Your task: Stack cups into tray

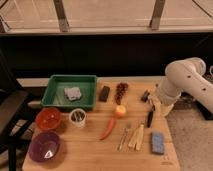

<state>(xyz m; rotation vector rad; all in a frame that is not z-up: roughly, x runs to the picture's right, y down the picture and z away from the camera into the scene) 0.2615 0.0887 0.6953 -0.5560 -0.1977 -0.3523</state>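
Note:
A small white cup (77, 117) with a dark inside stands upright on the wooden table, just in front of the green tray (55, 94) and to the right of the orange bowl. The tray sits at the back left and holds a grey crumpled object (72, 93). My gripper (150, 117) hangs well above the right side of the table at the end of the white arm (182, 80). It points down, far to the right of the cup and the tray, and nothing shows in it.
An orange bowl (48, 119) and a purple bowl (46, 147) sit front left. A black block (104, 93), dark grapes (121, 91), a small yellow-red fruit (120, 111), a red pepper (108, 128), cutlery (131, 137) and a blue sponge (157, 142) lie mid-table and right.

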